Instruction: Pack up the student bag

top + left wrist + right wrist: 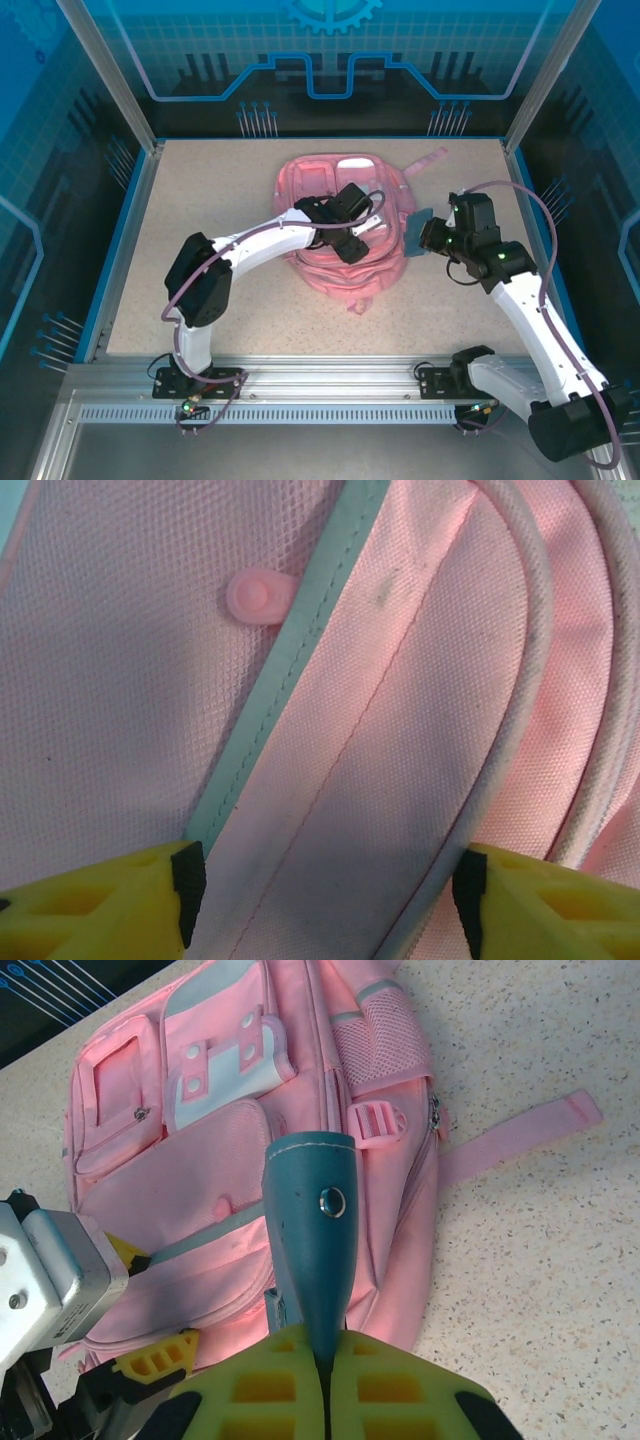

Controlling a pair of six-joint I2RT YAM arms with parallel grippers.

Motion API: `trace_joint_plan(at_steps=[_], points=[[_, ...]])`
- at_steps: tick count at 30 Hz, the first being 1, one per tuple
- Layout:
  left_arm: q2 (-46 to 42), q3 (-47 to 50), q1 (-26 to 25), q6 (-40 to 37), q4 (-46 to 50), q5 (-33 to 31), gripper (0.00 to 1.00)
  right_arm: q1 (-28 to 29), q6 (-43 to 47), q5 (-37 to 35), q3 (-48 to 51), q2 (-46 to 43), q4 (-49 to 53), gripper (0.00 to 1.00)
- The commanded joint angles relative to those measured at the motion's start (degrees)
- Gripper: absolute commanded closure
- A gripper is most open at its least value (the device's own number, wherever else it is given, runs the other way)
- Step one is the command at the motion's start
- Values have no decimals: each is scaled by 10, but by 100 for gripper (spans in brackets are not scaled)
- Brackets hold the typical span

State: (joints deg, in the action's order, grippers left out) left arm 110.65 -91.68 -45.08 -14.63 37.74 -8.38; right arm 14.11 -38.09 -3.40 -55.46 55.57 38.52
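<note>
Bright even light, soft shadows, wrist close-ups slightly soft

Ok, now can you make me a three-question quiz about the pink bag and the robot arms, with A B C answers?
1. Where is the student bag?
A) lying on the table
B) hanging from the frame
C) on the floor

2. What colour is the pouch in the right gripper?
A) red
B) teal blue
C) white

3. How is the left gripper?
A) shut on a strap
B) holding a book
C) open over the bag

Answers: 1 A, it lies flat on the speckled table. 2 B, the stitched pouch pinched in the gripper is teal blue. 3 C, its fingers stand apart with pink fabric between them.
</note>
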Motion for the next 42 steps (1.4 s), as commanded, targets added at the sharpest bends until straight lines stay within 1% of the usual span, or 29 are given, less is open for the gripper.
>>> trace_joint_plan(at_steps=[1,4,6,8,17,24,28,31,33,36,42], points=[[12,-18,2,-31,21,-44,45,-13,-13,21,12,-12,-3,100],[2,-16,2,-32,4,-55,60,-16,-20,26,21,-17,-4,100],[-5,-16,3,-37,-3,-50,67,-19,-22,29,25,-19,-4,100],[-12,-16,2,-41,-9,-48,76,-21,-26,31,28,-22,-3,100],[-65,16,3,-43,-80,-51,99,-24,-47,46,47,-24,-1,100],[-88,19,3,-34,-96,-28,100,-24,-70,89,82,-7,-33,100],[-98,7,4,-13,-120,-27,100,-25,-86,141,97,15,-75,100],[-101,-8,5,17,-150,-29,100,-24,-113,193,107,40,-130,100],[-96,-22,5,35,-161,-31,100,-25,-136,216,112,54,-173,100],[-88,-43,5,59,-172,-35,100,-25,-174,225,118,82,-236,100],[-62,-92,8,101,-161,-25,100,-19,-246,224,116,160,-375,100]])
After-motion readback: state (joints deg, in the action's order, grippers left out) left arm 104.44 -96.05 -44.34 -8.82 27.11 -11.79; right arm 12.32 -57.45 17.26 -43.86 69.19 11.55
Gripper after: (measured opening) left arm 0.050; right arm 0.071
